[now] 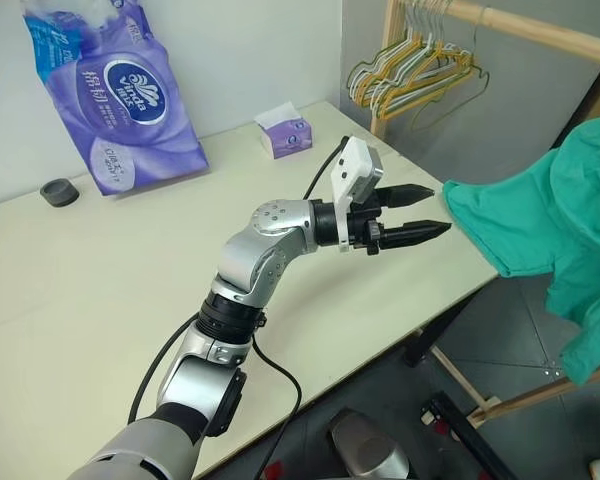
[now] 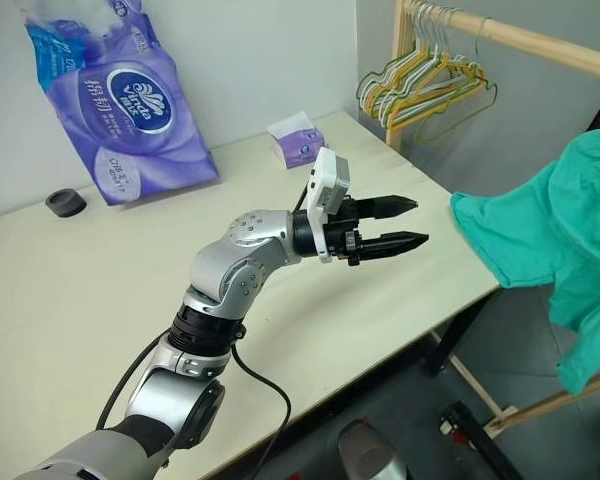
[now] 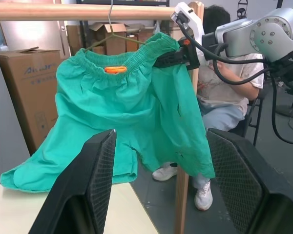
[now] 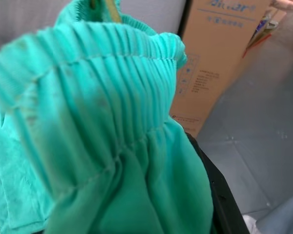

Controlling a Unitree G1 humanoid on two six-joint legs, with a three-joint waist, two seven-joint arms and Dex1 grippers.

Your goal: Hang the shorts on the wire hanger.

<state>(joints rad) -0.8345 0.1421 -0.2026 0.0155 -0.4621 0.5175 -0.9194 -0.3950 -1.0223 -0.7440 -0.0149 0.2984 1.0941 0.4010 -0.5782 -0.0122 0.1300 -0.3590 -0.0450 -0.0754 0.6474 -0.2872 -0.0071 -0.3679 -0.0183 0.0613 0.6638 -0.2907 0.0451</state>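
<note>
Teal-green cloth shorts (image 3: 136, 107), crinkled, with gathered elastic waistband and small orange loop tag (image 3: 115, 69), hang from a wire hanger beside the table, waistband up by a round wooden rail (image 3: 78, 10), legs drooping down. Thin wire hanger (image 3: 111, 22) hook sits over that rail above the waistband. Right hand (image 3: 173, 57) pinched closed on waistband edge. Left hand (image 1: 420, 210), black tapered fingers parted, empty, pointing at the shorts.

A cream table (image 1: 100, 280) carries a purple tissue pack (image 1: 115, 90), a small tissue box (image 1: 285, 132) and a dark cap (image 1: 59, 192).
</note>
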